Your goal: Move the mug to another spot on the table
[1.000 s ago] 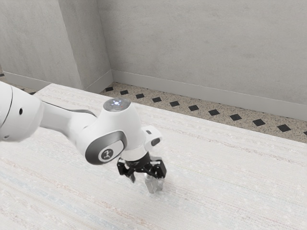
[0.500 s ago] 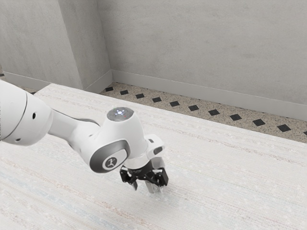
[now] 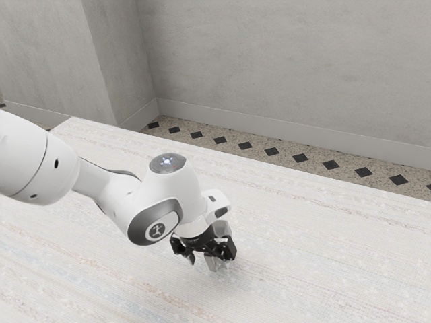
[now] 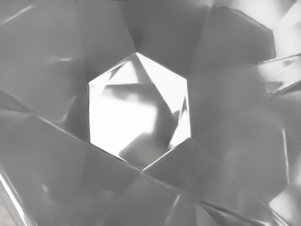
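Observation:
The mug [image 3: 217, 262] is a small faceted, glassy grey cup standing on the pale table [image 3: 323, 249]. My black gripper [image 3: 205, 254] sits low over it, so only the mug's lower part shows beneath the hand in the exterior view. The fingers stand apart on either side of the mug, open. In the wrist view I look straight down into the mug [image 4: 139, 111], with its bright hexagonal bottom ringed by grey faceted walls.
The table's far edge runs along a speckled floor with black diamond tiles [image 3: 300, 157]. Grey walls [image 3: 283, 60] stand behind it. My white arm [image 3: 101, 188] comes in from the exterior view's left.
My hand has come down over the mug, hiding its upper part, and the arm has sunk with it. The mug has stayed in its spot on the table.

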Robot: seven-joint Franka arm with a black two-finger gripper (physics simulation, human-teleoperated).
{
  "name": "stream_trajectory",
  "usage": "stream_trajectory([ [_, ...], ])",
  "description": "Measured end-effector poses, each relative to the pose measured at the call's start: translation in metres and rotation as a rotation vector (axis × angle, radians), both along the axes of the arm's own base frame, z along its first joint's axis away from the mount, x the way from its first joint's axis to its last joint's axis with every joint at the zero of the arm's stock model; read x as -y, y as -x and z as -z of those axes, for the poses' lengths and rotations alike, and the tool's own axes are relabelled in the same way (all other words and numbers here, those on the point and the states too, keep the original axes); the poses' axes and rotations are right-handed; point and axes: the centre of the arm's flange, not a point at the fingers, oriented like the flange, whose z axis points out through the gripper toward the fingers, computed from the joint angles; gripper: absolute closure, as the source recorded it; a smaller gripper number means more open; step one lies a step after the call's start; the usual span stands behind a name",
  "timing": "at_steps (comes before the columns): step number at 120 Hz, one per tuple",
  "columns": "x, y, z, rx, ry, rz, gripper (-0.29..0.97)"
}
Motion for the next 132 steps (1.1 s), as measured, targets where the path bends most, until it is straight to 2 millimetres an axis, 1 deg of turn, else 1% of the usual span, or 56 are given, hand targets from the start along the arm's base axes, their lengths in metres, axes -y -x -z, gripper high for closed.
stream_trajectory([
  [27,-0.002,-0.002,0.007,-0.005,-0.003,0.011,0.04],
  [48,-0.002,-0.003,0.006,0.001,-0.01,0.028,0.27],
  [62,-0.002,-0.003,0.005,0.006,-0.016,0.04,0.37],
  [91,-0.005,-0.006,0.004,0.014,-0.024,0.048,0.45],
  [103,-0.009,-0.01,0.001,0.027,-0.032,0.052,0.51],
  [132,-0.021,-0.021,-0.008,0.085,-0.068,0.086,0.55],
])
